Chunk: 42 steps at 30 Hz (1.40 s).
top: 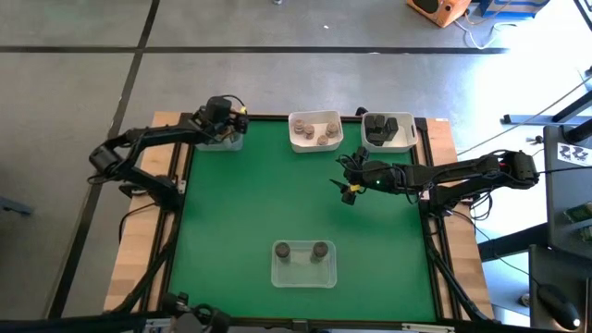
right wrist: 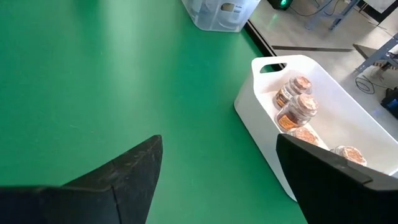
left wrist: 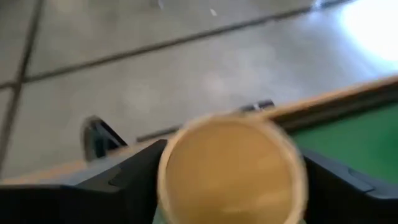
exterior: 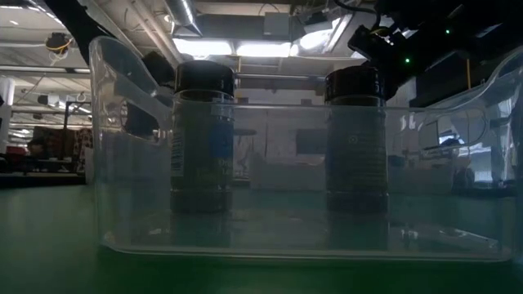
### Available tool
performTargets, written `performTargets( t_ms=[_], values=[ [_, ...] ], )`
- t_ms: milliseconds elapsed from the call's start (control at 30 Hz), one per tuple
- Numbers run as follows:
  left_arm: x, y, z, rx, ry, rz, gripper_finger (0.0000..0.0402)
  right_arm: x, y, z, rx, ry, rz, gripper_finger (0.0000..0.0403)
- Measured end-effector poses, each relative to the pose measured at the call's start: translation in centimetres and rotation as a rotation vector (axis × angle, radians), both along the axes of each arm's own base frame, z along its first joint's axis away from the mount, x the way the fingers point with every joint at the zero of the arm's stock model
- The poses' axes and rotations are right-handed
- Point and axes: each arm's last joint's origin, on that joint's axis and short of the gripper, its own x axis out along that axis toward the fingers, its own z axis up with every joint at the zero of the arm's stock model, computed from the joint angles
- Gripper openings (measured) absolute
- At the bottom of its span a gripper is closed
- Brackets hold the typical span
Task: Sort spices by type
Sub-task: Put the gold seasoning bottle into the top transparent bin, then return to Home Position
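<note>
A tan-topped spice jar [left wrist: 230,168] fills the gap between my left gripper's [left wrist: 233,186] fingers. That gripper [top: 222,116] is over the clear tray [top: 222,141] at the mat's far left corner. Two dark-topped jars [top: 284,250] [top: 320,249] stand upright in a clear tray [top: 303,276] near the front edge. A white tray [top: 314,143] at the far middle holds several pale-topped jars [right wrist: 297,106]. Another white tray [top: 400,143] to its right holds dark jars [top: 379,125]. My right gripper [top: 350,191] [right wrist: 217,186] hangs open over bare mat, in front of the far trays, holding nothing. My left gripper has the tan-topped jar between its two fingers [left wrist: 134,177], one on each side of the jar just below its lid [left wrist: 171,186], with no gap showing. The fingers slant down from the table's left toward the far edge. The jar stands upright; its lower end is hidden by its own lid.
The green mat [top: 277,194] lies bare between the far trays and the near clear tray. A wooden frame [top: 139,240] borders the mat. Through the near tray's clear wall [exterior: 270,212] the low view shows its two jars [exterior: 203,139] [exterior: 355,139].
</note>
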Motion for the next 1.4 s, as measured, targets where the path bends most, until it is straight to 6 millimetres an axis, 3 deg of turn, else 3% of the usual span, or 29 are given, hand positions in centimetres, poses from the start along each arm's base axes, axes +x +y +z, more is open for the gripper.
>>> performTargets(
  t_ms=[267, 400, 567, 733, 967, 1100, 1400],
  values=[
    [0.5, 0.2, 1.4, -0.021, 0.002, -0.024, 0.0353, 0.0, 0.0, 0.0, -0.006, 0.003, 0.004, 0.0315],
    [0.7, -0.3, 4.0, 0.023, -0.022, -0.048, 0.0354, 0.0, 0.0, 0.0, -0.006, 0.008, 0.003, 0.0315],
    [0.8, -2.2, 7.6, 0.071, -0.055, -0.120, 0.0351, 0.0, 0.1, 0.0, 0.004, 0.005, 0.020, 0.0315],
    [1.4, -5.3, 9.7, 0.060, -0.169, -0.355, 0.0343, 0.1, 0.1, 0.0, 0.019, -0.003, 0.049, 0.0315],
    [3.1, -10.4, 10.3, 0.063, -0.193, -0.821, 0.0273, 0.2, 0.3, 0.2, 0.120, -0.053, 0.067, 0.0315],
    [3.5, -12.9, 9.9, 0.062, -0.197, -0.961, 0.0223, -0.1, 0.5, 0.5, 0.169, -0.068, 0.091, 0.0308],
    [3.4, -16.2, 5.6, 0.002, -0.258, -1.105, 0.0090, -3.3, 0.6, 3.4, 0.170, -0.123, 0.088, 0.0197]
  ],
)
